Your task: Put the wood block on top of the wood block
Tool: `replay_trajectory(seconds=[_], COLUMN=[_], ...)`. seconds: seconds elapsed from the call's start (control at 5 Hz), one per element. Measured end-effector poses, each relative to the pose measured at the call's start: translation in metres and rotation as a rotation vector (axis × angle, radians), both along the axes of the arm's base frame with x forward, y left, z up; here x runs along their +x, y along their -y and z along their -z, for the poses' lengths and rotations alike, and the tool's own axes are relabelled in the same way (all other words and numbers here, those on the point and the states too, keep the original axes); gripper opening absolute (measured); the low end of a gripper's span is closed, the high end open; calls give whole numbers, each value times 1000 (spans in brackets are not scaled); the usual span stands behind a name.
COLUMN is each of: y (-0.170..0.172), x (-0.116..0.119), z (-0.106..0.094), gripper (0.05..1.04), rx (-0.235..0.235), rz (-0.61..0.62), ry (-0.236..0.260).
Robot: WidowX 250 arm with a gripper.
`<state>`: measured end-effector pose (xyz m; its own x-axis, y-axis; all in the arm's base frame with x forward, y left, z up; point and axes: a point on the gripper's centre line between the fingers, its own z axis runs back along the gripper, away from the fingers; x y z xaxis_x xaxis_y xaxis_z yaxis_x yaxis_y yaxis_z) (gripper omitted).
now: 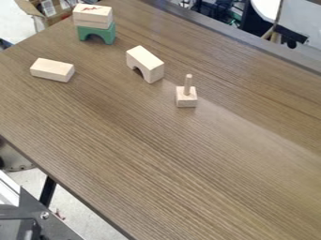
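Observation:
A plain rectangular wood block (52, 70) lies flat at the left of the table. Right of it, an arched wood block (145, 64) stands with its cut-out facing down. Farther right is a small square wood block (186, 98) with a thin upright peg on it. At the upper left, pale wood (93, 17) with red marks on top, seemingly in two layers, rests on a green arch block (96, 33). The separate blocks stand apart from one another.
The brown wooden table (163, 159) runs diagonally, its near edge toward the lower left. Beyond that edge is a dark metal frame (37, 213). A cardboard box (53, 10) stands behind the far left corner.

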<state>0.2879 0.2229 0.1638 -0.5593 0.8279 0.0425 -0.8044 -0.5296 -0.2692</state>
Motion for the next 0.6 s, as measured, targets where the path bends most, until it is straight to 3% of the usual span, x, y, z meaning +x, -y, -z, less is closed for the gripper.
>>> replay_trajectory(seconds=[0.2, 0.6], y=[1, 8], x=[-1, 36], z=[12, 22], gripper=[1000, 1000], rx=[-21, -14], rz=[0, 40], ry=[-28, 7])
